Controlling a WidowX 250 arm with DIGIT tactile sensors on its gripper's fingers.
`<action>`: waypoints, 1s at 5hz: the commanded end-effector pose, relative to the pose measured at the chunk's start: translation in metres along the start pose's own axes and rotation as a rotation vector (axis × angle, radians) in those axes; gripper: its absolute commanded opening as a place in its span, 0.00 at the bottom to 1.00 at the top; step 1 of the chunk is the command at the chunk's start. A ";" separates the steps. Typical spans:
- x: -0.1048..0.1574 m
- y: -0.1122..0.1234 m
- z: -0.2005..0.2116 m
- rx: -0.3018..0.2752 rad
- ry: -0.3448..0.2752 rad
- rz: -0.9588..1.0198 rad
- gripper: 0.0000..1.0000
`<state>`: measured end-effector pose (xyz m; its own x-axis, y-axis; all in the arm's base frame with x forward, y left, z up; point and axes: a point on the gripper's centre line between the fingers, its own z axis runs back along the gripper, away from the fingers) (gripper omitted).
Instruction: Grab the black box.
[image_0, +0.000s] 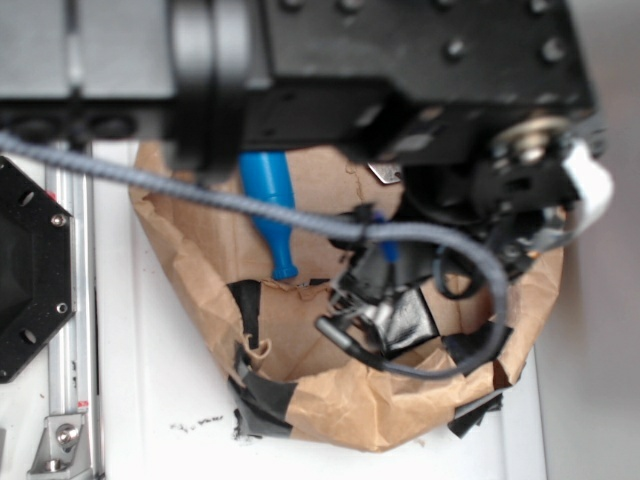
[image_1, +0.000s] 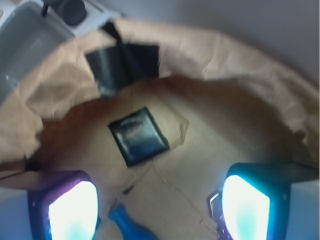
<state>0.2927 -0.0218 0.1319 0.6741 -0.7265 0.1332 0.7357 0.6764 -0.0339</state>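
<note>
Wrist view, left to right. Lower left of frame: left finger pad (image_1: 70, 212), glowing white-cyan, clear of any object. Just right of it, at the bottom edge: blue tool (image_1: 129, 225), lying on the floor of the paper bag (image_1: 240, 65). Centre-left, above the midline: black box (image_1: 138, 135), flat on the brown paper, turned so that its corners pointed roughly up, down, left and right. Lower right: right finger pad (image_1: 245, 207), equally clear. Upper left, on the bag wall: black tape patch (image_1: 122, 64), not to be confused with the box.

Gripper (image_1: 157, 210): spread wide, holding nothing.

Governing relation: box lay ahead of the pads, toward the upper part of the frame, and left of the midpoint between them, nearer the left pad than the right. Well apart from both pads; no contact. No long axis to align to, the box being square; diagonal orientation relative to the pad line noted instead. Judged requirement for the coming move: advance toward the box, shift left to centre it between the pads, possibly rotate to meet flat sides rather than corners, then descend.

Exterior view, left to right. Far left: black hexagonal plate (image_0: 25, 270). Centre-left: blue tool. Centre to right: arm and cable (image_0: 200, 190) over the bag, hiding most of its floor. Glossy black patch visible beside the fingers at centre; too blurred to confirm as the box.
</note>
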 end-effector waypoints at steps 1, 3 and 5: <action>0.010 -0.020 -0.009 0.057 0.015 -0.112 1.00; 0.010 -0.021 -0.005 0.070 -0.014 -0.200 1.00; 0.010 -0.021 -0.005 0.070 -0.014 -0.200 1.00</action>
<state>0.2867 -0.0392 0.1133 0.5414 -0.8340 0.1069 0.8371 0.5465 0.0235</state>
